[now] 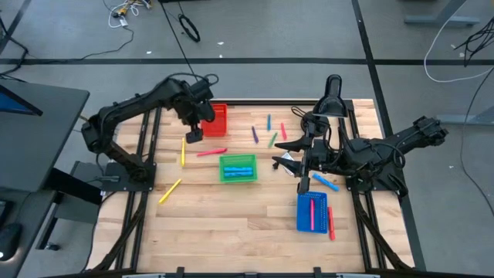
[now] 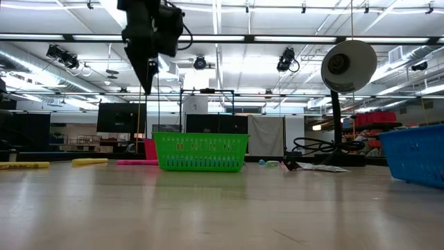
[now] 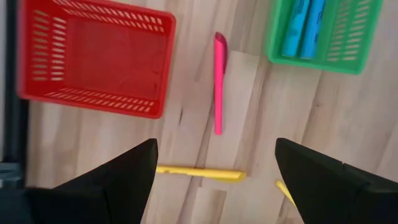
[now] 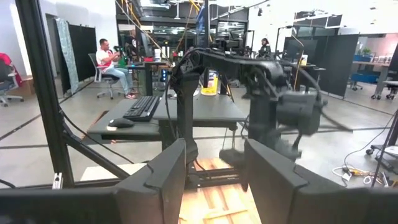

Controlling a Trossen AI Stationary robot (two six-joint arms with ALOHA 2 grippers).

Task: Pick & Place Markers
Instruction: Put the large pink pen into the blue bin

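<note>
Markers lie flat and scattered on the wooden table. A yellow marker [image 3: 199,173] and a pink marker [image 3: 218,81] lie below my left gripper [image 3: 214,149], which hangs open, pointing down, well above the table [image 2: 147,76] beside the red tray [image 1: 217,120]. Another yellow marker [image 1: 170,191] lies nearer the front. Blue [image 1: 268,122], purple [image 1: 255,135], green [image 1: 272,140] and red [image 1: 283,131] markers lie at the far middle. My right gripper [image 1: 281,154] is held level and high over the table's middle, open, with nothing between its fingers [image 4: 214,168].
A green tray [image 1: 238,167] holding blue markers stands mid-table. A blue tray [image 1: 312,211] with a pink marker stands front right, with a red marker [image 1: 330,224] beside it. A blue marker [image 1: 324,182], a white card [image 1: 287,162] and a black lamp [image 1: 332,96] are on the right.
</note>
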